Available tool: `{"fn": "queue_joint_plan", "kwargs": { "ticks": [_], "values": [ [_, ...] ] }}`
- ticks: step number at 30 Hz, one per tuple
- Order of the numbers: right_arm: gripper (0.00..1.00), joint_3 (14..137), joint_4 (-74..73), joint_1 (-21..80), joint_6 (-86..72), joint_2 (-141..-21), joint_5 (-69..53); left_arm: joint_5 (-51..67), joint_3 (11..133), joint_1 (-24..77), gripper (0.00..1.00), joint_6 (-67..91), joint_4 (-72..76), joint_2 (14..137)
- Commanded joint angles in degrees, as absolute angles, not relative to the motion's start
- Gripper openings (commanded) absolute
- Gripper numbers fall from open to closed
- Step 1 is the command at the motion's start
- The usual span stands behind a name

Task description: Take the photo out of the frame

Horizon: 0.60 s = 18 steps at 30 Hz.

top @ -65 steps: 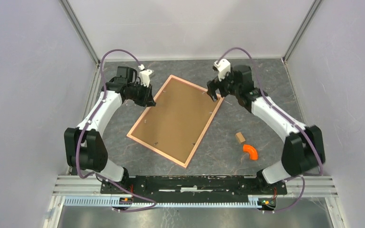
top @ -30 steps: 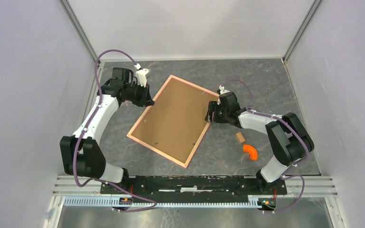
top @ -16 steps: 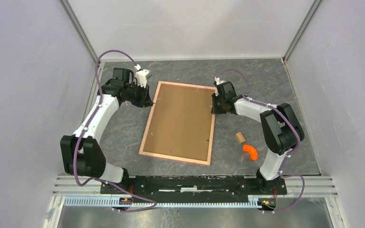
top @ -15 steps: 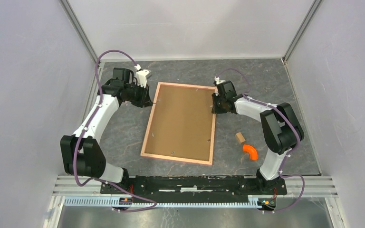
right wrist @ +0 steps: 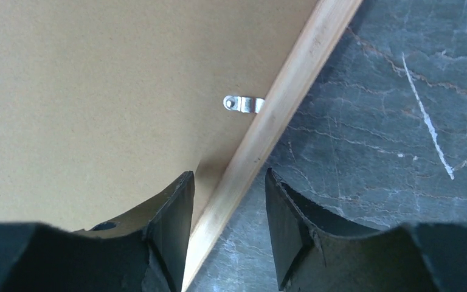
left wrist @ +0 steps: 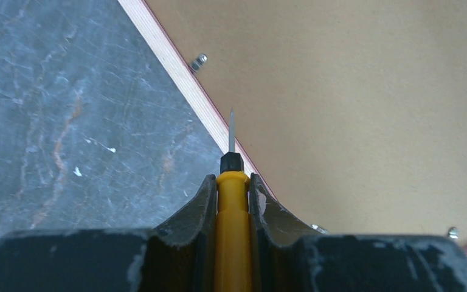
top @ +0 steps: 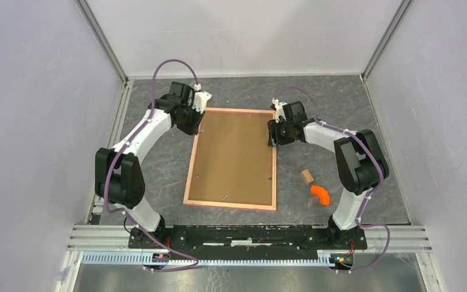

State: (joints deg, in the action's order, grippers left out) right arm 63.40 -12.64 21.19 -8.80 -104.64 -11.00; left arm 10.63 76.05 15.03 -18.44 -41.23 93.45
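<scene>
The frame lies face down, brown fibreboard back up, its pink rim square to the table's front edge. The photo is hidden under that back. My left gripper is at the frame's far left corner, shut on a yellow screwdriver. The screwdriver's thin metal tip points along the rim, short of a small metal tab. My right gripper stands open astride the right rim, one finger over the back, the other over the table. A metal clip lies just ahead.
A small wooden block and an orange curved piece lie on the grey marbled table right of the frame. Several more small metal tabs dot the frame's back near its edges. Pale walls close in the table on three sides.
The frame has swung from a slant to lie square with the front edge. My left arm has moved only slightly, at the frame's far left corner. The right gripper stays at the right rim.
</scene>
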Motion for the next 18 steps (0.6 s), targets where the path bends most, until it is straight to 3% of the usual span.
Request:
{"fn": "queue_joint_plan", "kwargs": {
  "ticks": [1, 9, 18],
  "values": [
    [0.51, 61.3, -10.3, 19.3, -7.4, -103.8, -16.6, 3.0, 82.2, 16.5, 0.02, -23.2, -40.5, 96.6],
    [0.4, 59.6, -9.1, 18.9, -8.3, -103.8, -20.0, 0.8, 88.8, 17.5, 0.02, -24.1, -42.0, 103.4],
    [0.34, 58.7, -8.8, 18.1, -9.1, -105.3, -20.8, 0.2, 91.3, 18.7, 0.02, -23.6, -42.0, 107.4]
  ]
}}
